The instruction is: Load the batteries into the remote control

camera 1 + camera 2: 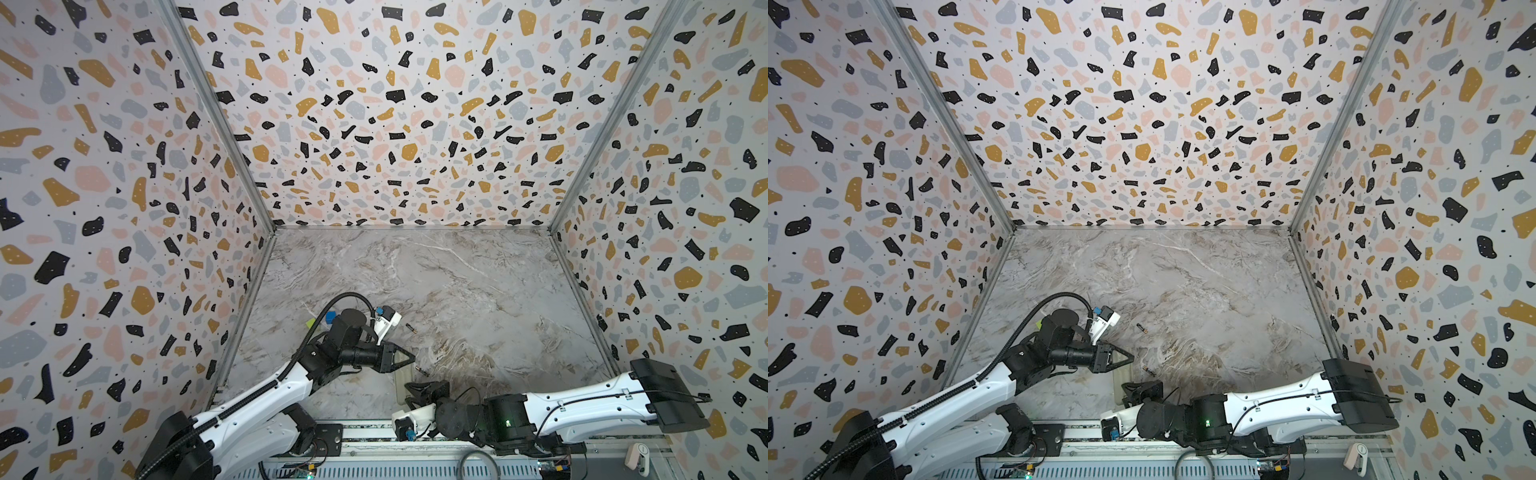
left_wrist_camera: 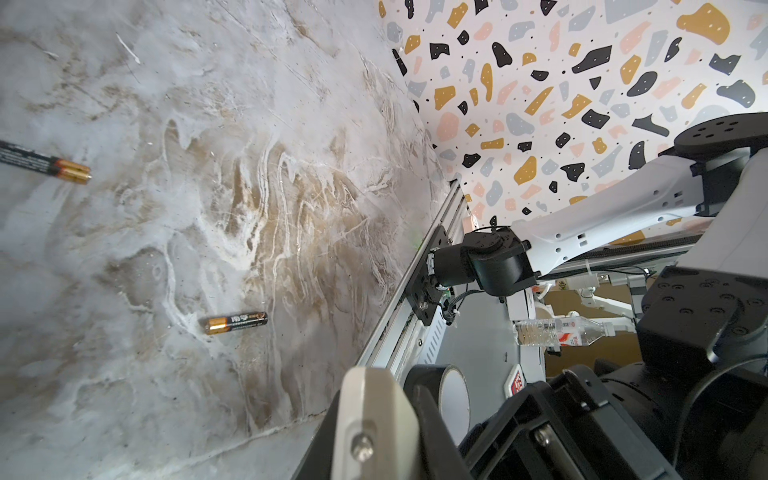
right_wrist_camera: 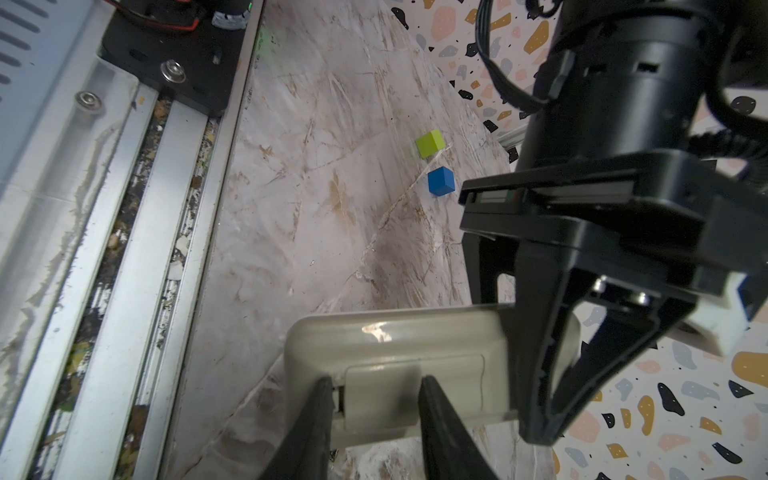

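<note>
The remote control [image 3: 395, 332] lies back-up near the table's front edge, a pale strip in both top views [image 1: 400, 382] [image 1: 1118, 384]. My left gripper [image 1: 412, 357] [image 3: 542, 432] is partly open, and its black fingers are on either side of the remote's far end. My right gripper [image 3: 376, 382] [image 1: 411, 392] stands open over the near end. One fingertip [image 3: 326, 386] is at the edge of the battery cover [image 3: 386, 386] and its partner is on the cover. Two batteries lie loose on the table beyond the remote, one close by [image 1: 422, 371] [image 2: 235, 323] and one farther back [image 1: 412, 329] [image 2: 45, 164].
A green cube [image 3: 430, 143] and a blue cube [image 3: 440, 180] sit at the middle left behind the left arm [image 1: 330, 316]. The metal front rail [image 3: 124, 249] runs just in front of the remote's near end. Patterned walls enclose the marble table [image 1: 457, 282] on three sides.
</note>
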Motion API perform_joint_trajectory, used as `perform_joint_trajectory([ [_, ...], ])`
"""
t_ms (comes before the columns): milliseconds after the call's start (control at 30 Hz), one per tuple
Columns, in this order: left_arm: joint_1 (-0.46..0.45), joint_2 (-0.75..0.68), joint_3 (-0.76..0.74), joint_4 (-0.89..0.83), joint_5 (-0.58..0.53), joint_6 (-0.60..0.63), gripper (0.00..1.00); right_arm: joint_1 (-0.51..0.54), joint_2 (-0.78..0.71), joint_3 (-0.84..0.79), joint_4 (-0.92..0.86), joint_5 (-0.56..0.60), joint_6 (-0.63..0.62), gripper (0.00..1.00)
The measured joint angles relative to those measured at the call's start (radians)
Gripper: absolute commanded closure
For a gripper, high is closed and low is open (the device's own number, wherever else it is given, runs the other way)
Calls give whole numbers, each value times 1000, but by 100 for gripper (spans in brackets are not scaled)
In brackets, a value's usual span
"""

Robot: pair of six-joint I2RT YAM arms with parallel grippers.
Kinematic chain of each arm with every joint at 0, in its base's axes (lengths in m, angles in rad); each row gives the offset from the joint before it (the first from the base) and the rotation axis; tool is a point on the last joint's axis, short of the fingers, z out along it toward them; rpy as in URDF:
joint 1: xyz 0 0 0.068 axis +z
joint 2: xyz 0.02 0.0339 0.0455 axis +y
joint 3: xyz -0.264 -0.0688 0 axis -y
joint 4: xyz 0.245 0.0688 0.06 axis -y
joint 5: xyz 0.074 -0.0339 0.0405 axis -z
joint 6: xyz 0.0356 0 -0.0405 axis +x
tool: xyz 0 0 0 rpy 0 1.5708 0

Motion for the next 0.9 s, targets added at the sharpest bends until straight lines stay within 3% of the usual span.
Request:
perform_joint_trajectory([
  [900, 0, 24, -2, 10, -19, 0, 100, 29, -35, -31, 26, 52, -32, 63],
])
